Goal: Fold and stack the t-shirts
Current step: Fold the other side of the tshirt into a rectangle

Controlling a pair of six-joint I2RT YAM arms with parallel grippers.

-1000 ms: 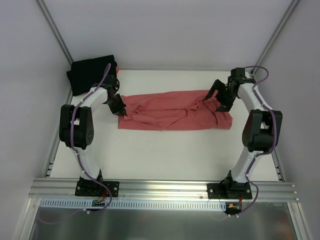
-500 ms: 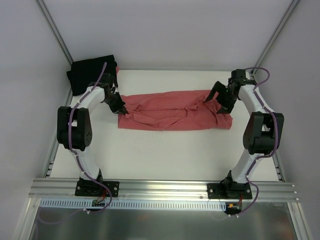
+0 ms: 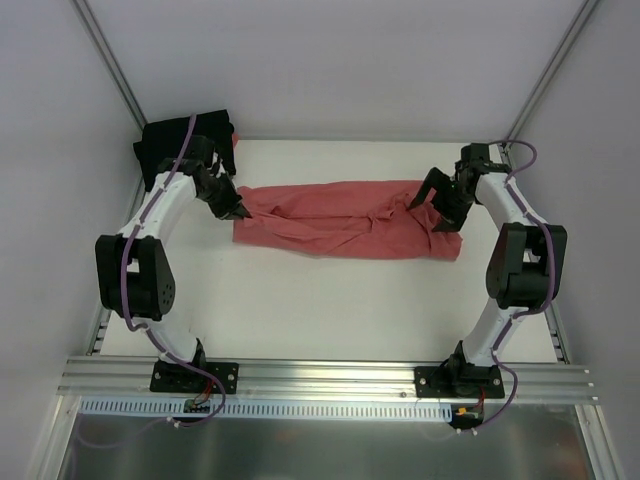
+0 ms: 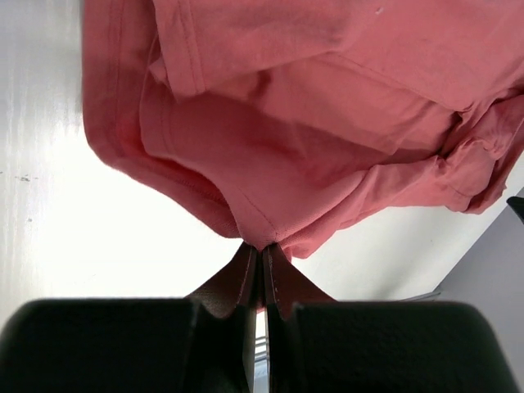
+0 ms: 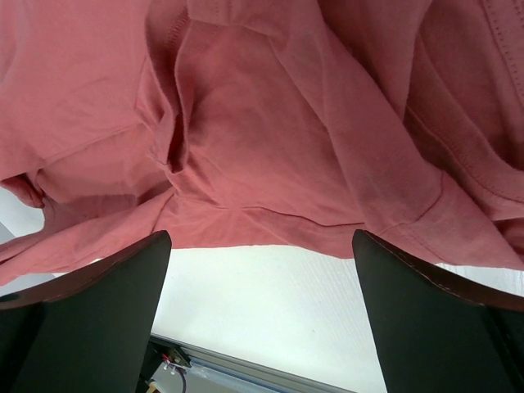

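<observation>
The coral-red t-shirt (image 3: 345, 230) lies as a long rumpled band across the far middle of the white table (image 3: 330, 310). My left gripper (image 3: 238, 209) is shut on the shirt's left end; in the left wrist view its jaws pinch a fold of the cloth (image 4: 270, 233) and lift it. My right gripper (image 3: 438, 203) is open and empty, hovering over the shirt's right end (image 5: 278, 139). The black t-shirt (image 3: 172, 143) lies in a heap at the far left corner.
Grey walls and metal posts close in the table on three sides. An aluminium rail (image 3: 320, 378) runs along the near edge and carries both arm bases. The right arm's elbow (image 3: 525, 265) stands near the table's right edge.
My left gripper has moved almost straight up, lifting the shirt's left end with it. My right gripper has barely moved and stays open.
</observation>
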